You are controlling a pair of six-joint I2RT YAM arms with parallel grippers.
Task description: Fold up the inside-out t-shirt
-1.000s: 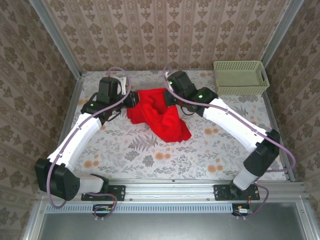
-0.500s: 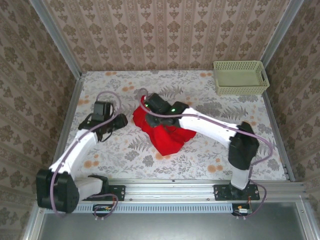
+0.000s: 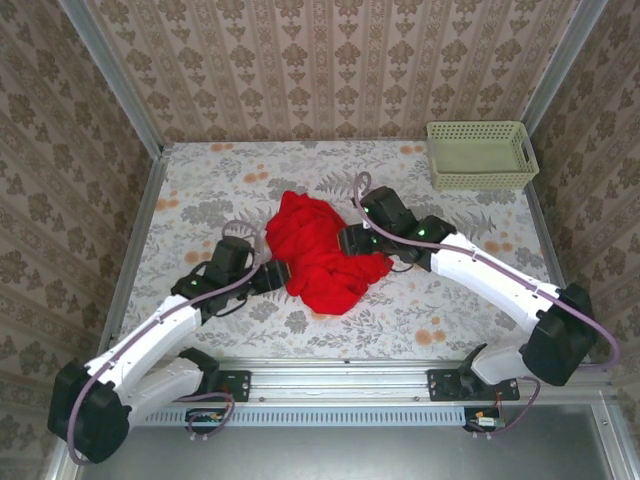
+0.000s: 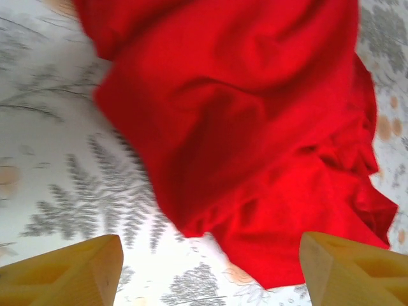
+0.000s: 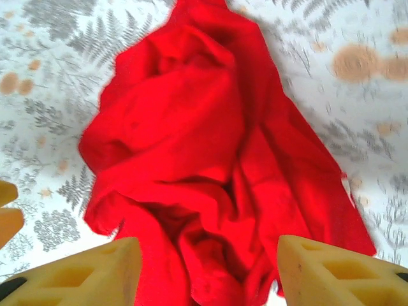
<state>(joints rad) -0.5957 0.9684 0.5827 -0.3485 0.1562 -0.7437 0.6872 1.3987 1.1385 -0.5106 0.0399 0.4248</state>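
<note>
from above we see the bright red soft cloth t-shirt [image 3: 318, 255] bunched in a heap near the middle of the table [image 3: 200, 200]. the left gripper [image 3: 278, 277] is just beside its near left edge and the right gripper [image 3: 350, 240] is at its right side. this high view also gives us the pale green plastic basket [image 3: 480, 155] in the far right corner, well apart from the shirt.

the left wrist camera looks from close up. its two yellow fingers [image 4: 64, 271] stand wide apart and hold nothing, and the shirt's edge lies on the table past them. the right wrist camera shows us deep folds in the cloth. its fingers [image 5: 83, 274] are spread wide too and grip nothing.

the table has a grey cover with fern leaves and orange flowers. brown patterned walls [image 3: 320, 60] stand around it, with silver metal posts [image 3: 110, 75] at the corners.

the heap is longest from far to near, leaning a bit right at the near end. it is too crumpled for us to tell where the neck points.
</note>
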